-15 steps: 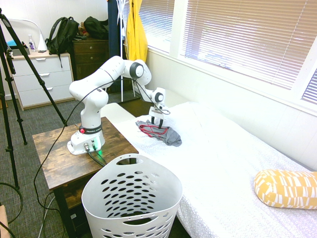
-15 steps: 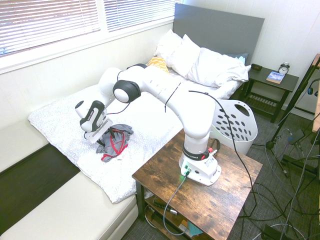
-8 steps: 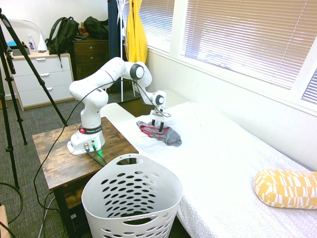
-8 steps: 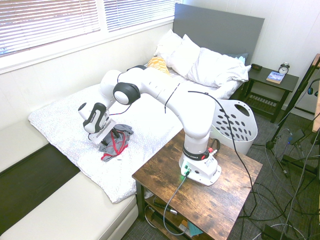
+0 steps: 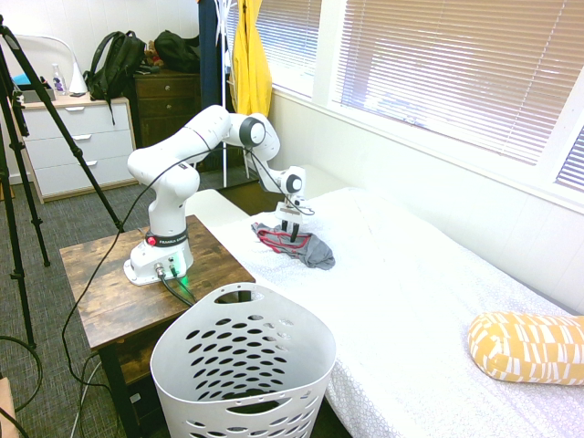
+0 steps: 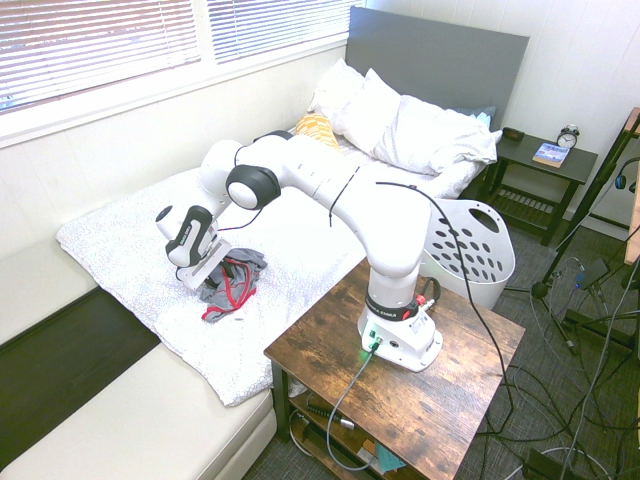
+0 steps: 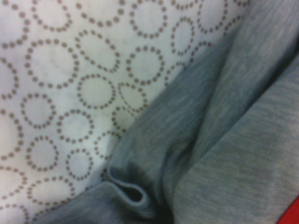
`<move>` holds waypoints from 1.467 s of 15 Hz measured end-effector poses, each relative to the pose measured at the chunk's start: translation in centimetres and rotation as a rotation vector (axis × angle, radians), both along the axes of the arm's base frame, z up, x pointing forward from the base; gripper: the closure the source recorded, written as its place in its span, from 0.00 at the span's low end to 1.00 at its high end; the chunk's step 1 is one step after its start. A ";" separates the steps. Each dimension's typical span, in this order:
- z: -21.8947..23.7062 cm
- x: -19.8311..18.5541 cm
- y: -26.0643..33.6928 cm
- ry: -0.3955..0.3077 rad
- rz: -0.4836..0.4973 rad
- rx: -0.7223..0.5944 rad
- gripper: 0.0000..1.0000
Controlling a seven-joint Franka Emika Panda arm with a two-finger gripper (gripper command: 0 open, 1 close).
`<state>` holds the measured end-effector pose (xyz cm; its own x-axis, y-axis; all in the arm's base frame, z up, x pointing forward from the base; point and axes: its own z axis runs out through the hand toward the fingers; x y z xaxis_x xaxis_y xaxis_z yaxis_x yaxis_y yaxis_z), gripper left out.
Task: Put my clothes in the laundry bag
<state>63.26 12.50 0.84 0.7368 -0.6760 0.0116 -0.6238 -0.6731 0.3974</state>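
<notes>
Gripper (image 5: 292,235) points down onto the clothes (image 5: 294,245), its tip pressed into the grey folds with the red trim; whether the fingers are spread or closed on fabric cannot be told. The clothes lie crumpled directly under it on the bed cover (image 5: 429,292), white with dotted rings, which shows right beside the grey cloth in the wrist view. Well apart from the gripper, past the wooden table (image 5: 100,292), the laundry bag (image 5: 245,365) stands on the floor against the bed.

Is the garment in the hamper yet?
No. The garment lies crumpled on the bed; the hamper stands apart, beside it.
</notes>
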 end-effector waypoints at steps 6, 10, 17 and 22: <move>0.3 0.2 0.0 -0.010 -0.003 0.003 1.00; 0.9 0.2 -0.2 -0.018 -0.007 0.007 1.00; 5.3 0.5 0.8 -0.030 -0.005 0.062 1.00; 20.7 0.8 -1.2 0.051 0.037 0.110 1.00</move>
<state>64.05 11.25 21.57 0.7588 -0.6437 -0.0988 -0.5790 -0.7363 0.3503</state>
